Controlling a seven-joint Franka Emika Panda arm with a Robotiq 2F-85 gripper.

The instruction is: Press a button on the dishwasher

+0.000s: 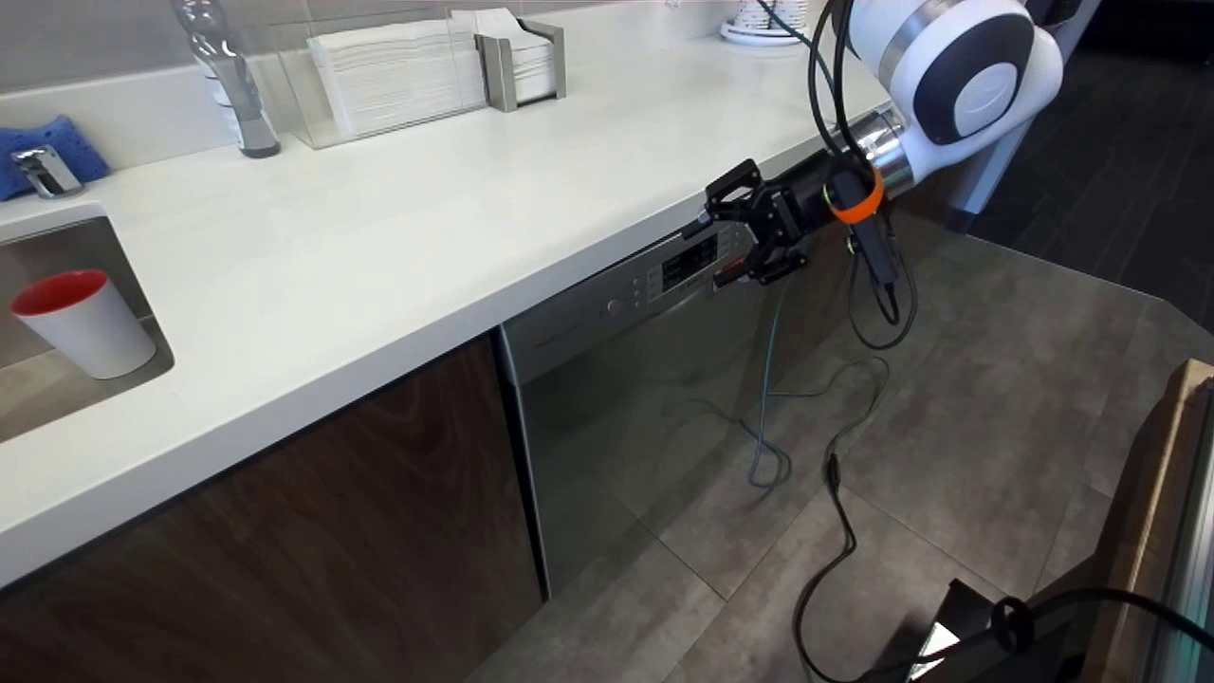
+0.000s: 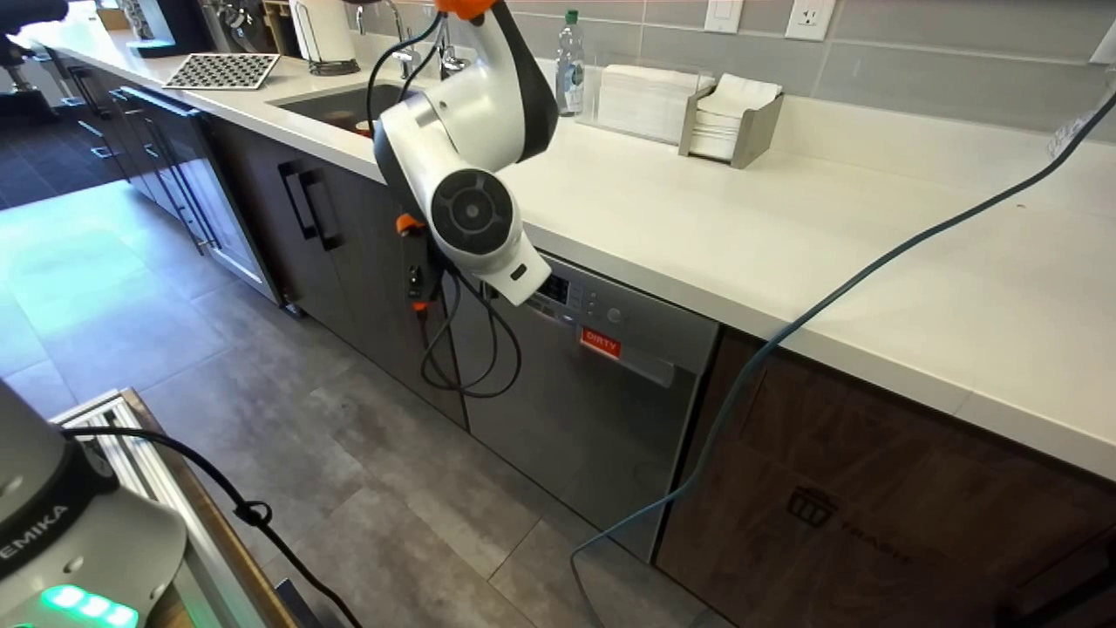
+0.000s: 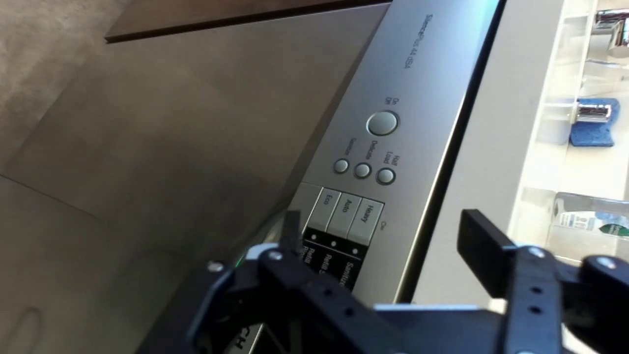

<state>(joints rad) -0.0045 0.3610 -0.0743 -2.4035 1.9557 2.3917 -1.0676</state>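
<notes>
My black tool [image 1: 713, 252] gapes beside the dishwasher [image 1: 616, 427], flat grey metal with round buttons [image 3: 362, 170], under the smooth white desk [image 1: 474, 209], right of the sink [image 1: 71, 254]; contact I can't quite tell.

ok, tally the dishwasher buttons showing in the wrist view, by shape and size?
Large round button: 1
Small round buttons: 3
Labelled rectangular buttons: 3
Total in view: 7
</notes>
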